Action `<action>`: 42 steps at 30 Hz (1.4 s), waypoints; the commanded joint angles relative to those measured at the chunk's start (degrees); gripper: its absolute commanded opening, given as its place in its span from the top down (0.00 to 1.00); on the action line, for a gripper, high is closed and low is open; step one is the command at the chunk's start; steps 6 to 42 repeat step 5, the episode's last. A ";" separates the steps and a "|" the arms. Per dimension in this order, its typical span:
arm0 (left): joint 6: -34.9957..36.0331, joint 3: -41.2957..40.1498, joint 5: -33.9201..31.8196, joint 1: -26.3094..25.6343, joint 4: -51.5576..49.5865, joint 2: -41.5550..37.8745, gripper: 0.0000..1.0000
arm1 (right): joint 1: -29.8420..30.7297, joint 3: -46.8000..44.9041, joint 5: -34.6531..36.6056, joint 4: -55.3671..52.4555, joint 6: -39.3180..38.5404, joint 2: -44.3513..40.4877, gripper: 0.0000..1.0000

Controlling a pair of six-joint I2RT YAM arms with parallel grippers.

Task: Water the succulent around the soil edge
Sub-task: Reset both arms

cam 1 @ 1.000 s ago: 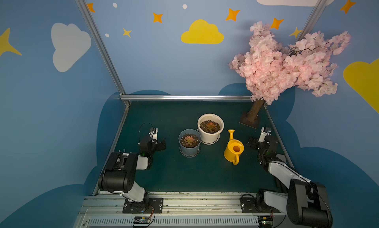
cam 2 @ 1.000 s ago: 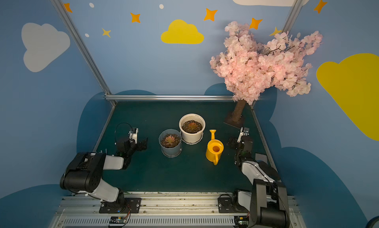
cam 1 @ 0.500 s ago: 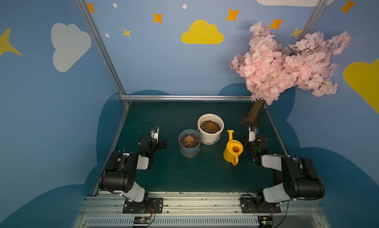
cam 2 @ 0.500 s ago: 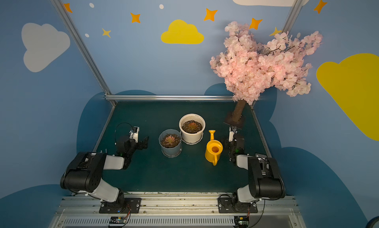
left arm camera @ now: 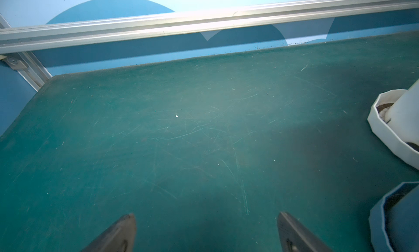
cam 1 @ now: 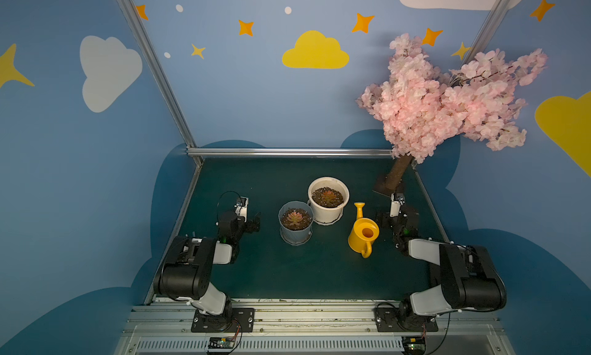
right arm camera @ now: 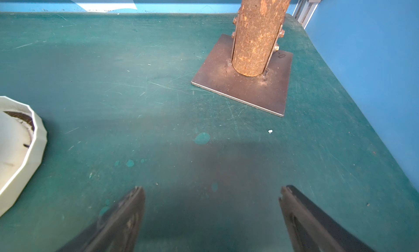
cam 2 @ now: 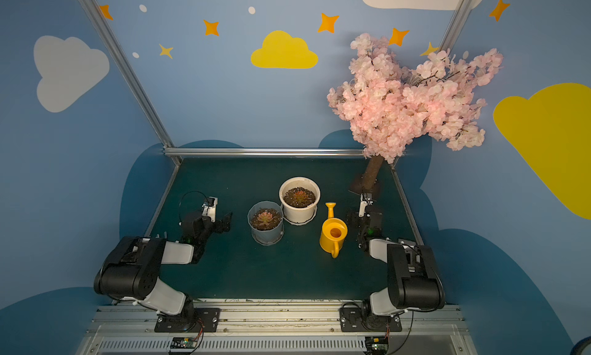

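— Right gripper (right arm camera: pixel 212 189)?
— Jaws spread wide, nothing held. Yellow watering can (cam 1: pixel 364 235) stands upright just beside it.
— Left gripper (left arm camera: pixel 206 214)?
— Likewise spread, empty, well apart from the can; succulents (cam 1: pixel 294 218) stand between.

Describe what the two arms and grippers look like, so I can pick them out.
The left arm and right arm share bulky black joints with white shells, bolted to black base plates. A thin black cable loops above the left wrist. The left gripper and right gripper have dark, tapering fingers.
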 commanded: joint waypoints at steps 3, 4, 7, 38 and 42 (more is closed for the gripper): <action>0.37 0.68 0.55 -0.18 1.34 -0.38 0.00 | 0.27 0.95 1.05 -1.05 0.20 -0.37 0.02; 0.36 0.62 0.54 -0.18 1.32 -0.34 0.00 | 0.27 0.74 1.19 -0.86 0.14 -0.52 0.02; 0.44 0.62 0.55 -0.20 1.32 -0.40 0.00 | 0.36 0.62 1.36 -0.82 0.11 -0.54 0.02; 0.44 0.62 0.55 -0.20 1.32 -0.40 0.00 | 0.36 0.62 1.36 -0.82 0.11 -0.54 0.02; 0.44 0.62 0.55 -0.20 1.32 -0.40 0.00 | 0.36 0.62 1.36 -0.82 0.11 -0.54 0.02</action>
